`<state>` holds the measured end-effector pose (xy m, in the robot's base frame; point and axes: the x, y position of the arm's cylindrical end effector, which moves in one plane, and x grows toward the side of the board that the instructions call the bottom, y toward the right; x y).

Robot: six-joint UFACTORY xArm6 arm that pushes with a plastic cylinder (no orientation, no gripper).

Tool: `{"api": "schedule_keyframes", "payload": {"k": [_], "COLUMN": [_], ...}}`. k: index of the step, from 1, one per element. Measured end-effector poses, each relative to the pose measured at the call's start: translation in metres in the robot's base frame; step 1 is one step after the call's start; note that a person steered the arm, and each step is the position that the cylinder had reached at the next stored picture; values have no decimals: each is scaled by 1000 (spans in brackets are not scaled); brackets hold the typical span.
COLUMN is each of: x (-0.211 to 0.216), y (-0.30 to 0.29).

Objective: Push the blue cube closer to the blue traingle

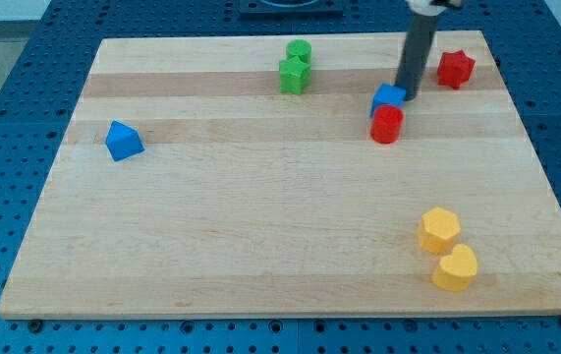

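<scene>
The blue cube sits near the view's top right on the wooden board, touching a red cylinder just below it. The blue triangle lies far off at the view's left. My tip is at the blue cube's right edge, touching or almost touching it. The dark rod rises from there toward the view's top.
A green star and a green cylinder touch each other at the top middle. A red star-like block lies right of the rod. Two yellow blocks sit at the bottom right. The board's edge meets a blue perforated table.
</scene>
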<state>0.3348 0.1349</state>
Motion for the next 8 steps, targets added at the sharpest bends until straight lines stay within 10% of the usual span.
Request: {"api": "schedule_keyframes", "payload": {"k": [3, 4, 8], "x": [43, 12, 135], "y": [-94, -60, -36]}}
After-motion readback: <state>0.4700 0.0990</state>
